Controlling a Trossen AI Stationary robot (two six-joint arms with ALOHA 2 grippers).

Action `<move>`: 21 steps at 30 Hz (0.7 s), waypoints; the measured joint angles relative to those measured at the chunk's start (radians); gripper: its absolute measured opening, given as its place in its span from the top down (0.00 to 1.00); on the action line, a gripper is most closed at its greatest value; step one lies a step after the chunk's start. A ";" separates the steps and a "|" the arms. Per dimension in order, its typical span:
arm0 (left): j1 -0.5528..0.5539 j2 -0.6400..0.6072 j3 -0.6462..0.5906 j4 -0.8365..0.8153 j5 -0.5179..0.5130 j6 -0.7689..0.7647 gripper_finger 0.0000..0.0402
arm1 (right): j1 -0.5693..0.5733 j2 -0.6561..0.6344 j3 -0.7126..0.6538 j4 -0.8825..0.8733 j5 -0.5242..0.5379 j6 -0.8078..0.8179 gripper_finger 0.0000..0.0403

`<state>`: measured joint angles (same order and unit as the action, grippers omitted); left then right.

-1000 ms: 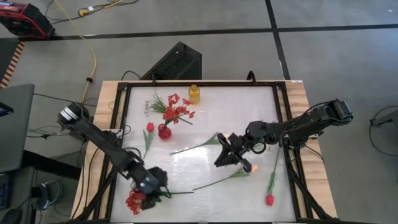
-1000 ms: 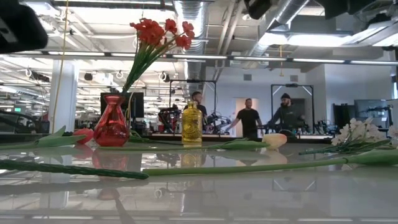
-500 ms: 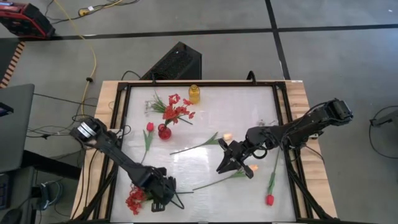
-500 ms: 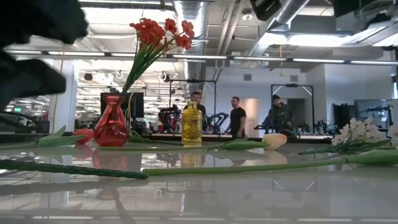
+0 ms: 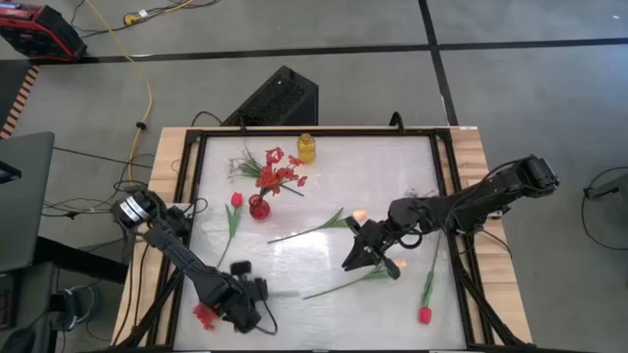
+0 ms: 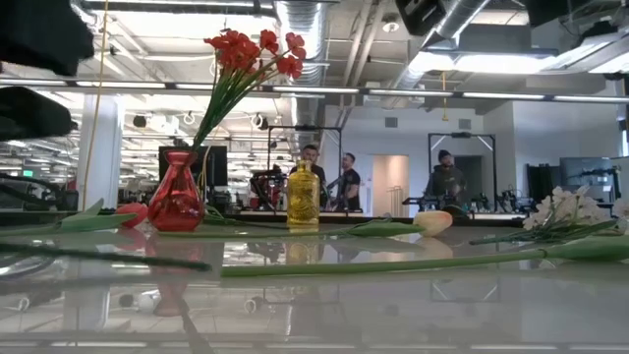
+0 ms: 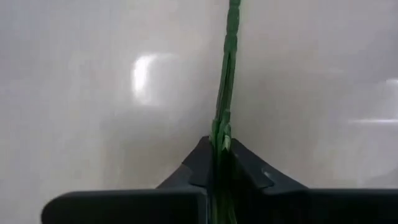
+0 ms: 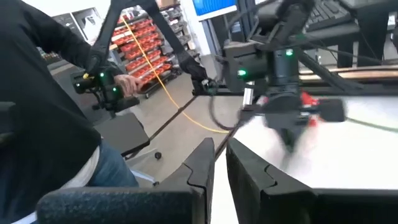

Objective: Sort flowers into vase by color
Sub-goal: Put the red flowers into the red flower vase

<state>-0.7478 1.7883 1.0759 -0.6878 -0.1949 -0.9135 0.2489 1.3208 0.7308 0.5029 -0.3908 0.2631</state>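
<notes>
**Left claw lifts red spray off table**

Since half a second ago my left claw (image 5: 243,302) has moved a little toward the table's far edge, and the red spray (image 5: 204,315) it carries now shows smaller, its stem blurred. Low view: that stem (image 6: 108,256) is now off the glass at left, tilted; before, it lay flat. Right claw (image 5: 365,250) has barely moved, hovering mid-table between the two cream tulips (image 5: 358,214).

Left wrist view shows what the high view can't: the fingers (image 7: 199,165) pinched tight on the green stem (image 7: 227,74), which runs straight out from between them over bare glass. Right wrist view shows its own fingers (image 8: 202,165) nearly together with only a thin gap, holding nothing, and the left arm across the table with the red blossoms beside it, blurred.

Red vase (image 5: 259,207) already holds red sprays; yellow vase (image 5: 306,148) stands at the far edge. One red tulip (image 5: 235,201) lies by the red vase, another (image 5: 425,315) near the right edge. White spray (image 6: 565,211) shows clearly only in the low view.
</notes>
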 joint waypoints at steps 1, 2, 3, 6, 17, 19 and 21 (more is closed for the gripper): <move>0.014 -0.030 -0.003 -0.022 -0.019 -0.012 0.96 | 0.000 -0.011 0.005 -0.004 0.000 0.000 0.82; 0.032 -0.066 -0.002 -0.018 -0.034 -0.019 0.97 | 0.000 -0.022 0.014 -0.005 0.000 0.000 0.82; 0.051 -0.107 0.003 -0.009 -0.052 -0.024 0.97 | 0.000 -0.034 0.024 -0.004 0.000 0.000 0.82; 0.109 -0.232 0.005 -0.046 -0.067 -0.027 0.99 | -0.003 -0.065 0.062 0.000 0.000 -0.021 0.82; 0.287 -0.547 0.004 0.181 -0.005 -0.123 0.98 | 0.045 -0.026 0.240 -0.372 0.302 -0.455 0.82; 0.311 -0.555 0.005 0.255 0.019 -0.138 0.98 | 0.060 0.001 0.280 -0.432 0.429 -0.508 0.82; 0.330 -0.554 0.005 0.300 0.039 -0.167 0.98 | 0.078 0.024 0.325 -0.488 0.543 -0.562 0.82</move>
<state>-0.4182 1.2339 1.0809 -0.3874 -0.1555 -1.0807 0.3270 1.3445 1.0559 0.0147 0.1518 -0.2986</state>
